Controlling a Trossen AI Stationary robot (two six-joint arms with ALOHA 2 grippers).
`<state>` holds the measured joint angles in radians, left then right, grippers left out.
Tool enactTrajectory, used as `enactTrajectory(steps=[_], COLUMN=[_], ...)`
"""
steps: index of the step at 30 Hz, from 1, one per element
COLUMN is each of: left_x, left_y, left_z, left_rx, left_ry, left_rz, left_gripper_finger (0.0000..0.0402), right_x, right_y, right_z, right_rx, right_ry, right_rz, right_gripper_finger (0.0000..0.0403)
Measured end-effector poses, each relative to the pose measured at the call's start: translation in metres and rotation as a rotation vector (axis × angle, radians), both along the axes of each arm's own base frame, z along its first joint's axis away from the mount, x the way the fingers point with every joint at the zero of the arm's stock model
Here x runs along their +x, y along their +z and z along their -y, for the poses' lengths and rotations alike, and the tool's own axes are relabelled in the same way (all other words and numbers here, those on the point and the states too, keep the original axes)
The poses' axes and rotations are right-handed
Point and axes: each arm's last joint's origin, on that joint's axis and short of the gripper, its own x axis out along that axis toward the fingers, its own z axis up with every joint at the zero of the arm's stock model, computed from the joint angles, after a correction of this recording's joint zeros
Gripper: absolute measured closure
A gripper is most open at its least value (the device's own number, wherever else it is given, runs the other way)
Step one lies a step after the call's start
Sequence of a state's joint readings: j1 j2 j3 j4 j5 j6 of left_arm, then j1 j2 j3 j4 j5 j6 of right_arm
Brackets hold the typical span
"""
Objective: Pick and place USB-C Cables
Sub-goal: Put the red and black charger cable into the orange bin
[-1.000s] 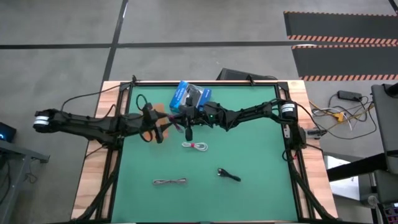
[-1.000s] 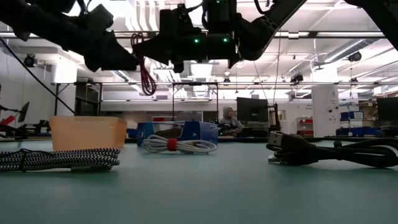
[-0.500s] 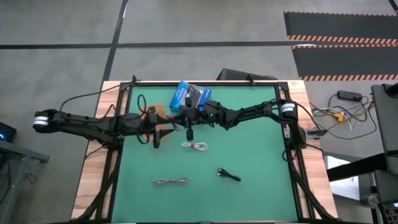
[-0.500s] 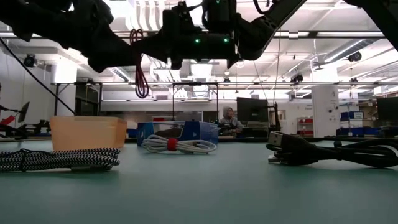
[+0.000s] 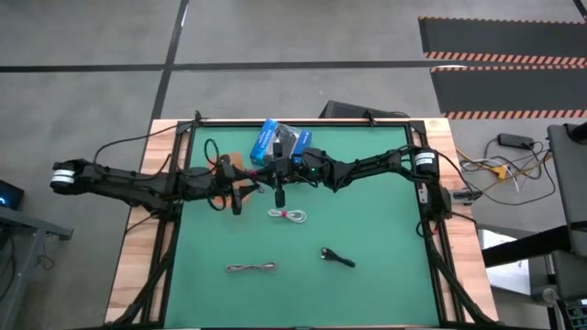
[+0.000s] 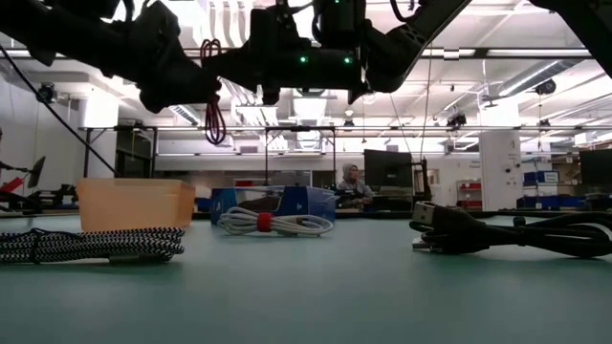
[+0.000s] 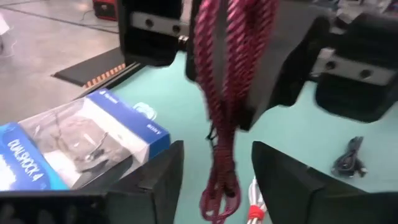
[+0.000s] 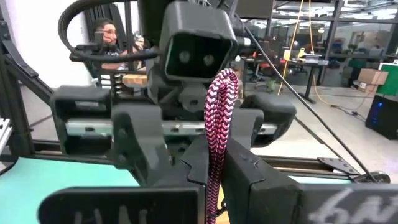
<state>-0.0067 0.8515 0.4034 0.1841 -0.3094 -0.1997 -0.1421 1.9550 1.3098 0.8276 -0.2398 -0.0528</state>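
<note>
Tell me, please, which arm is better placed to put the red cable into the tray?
Probably the left, which is over the tray and about to take the cable; for now the right gripper is shut on the red cable, which hangs above the table near the tray. The left gripper is open on either side of the cable, not holding it.

Two dark arms reaching inward above the table, meeting near its far middle; right gripper pointing sideways, fingers clamped on the dark red braided cable; left gripper facing it, fingers spread apart.
</note>
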Motion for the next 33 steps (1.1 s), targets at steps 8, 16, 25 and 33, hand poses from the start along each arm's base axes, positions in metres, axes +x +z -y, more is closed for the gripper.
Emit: enactTrajectory(steps=[8, 16, 25, 33], left_x=[0.003, 0.003, 0.002, 0.000], left_y=[-0.004, -0.004, -0.006, 0.001], left_z=[0.000, 0.000, 0.000, -0.003], left_rx=[-0.001, -0.004, -0.120, -0.292], left_ry=[0.006, 0.007, 0.051, 0.218], left_rz=[-0.022, -0.021, -0.002, -0.093], left_gripper_finger=[0.0367, 0.0387, 0.0392, 0.0394], right_x=[0.000, 0.000, -0.012, -0.051], right_y=[-0.001, -0.002, 0.020, 0.052], right_z=[0.000, 0.000, -0.001, -0.006], right_rx=[0.016, 0.067, 0.083, 0.069], right_ry=[0.000, 0.005, -0.003, -0.008], right_rz=[-0.006, -0.024, -0.143, -0.429], right_gripper_finger=[0.0390, 0.0325, 0.0250, 0.0245])
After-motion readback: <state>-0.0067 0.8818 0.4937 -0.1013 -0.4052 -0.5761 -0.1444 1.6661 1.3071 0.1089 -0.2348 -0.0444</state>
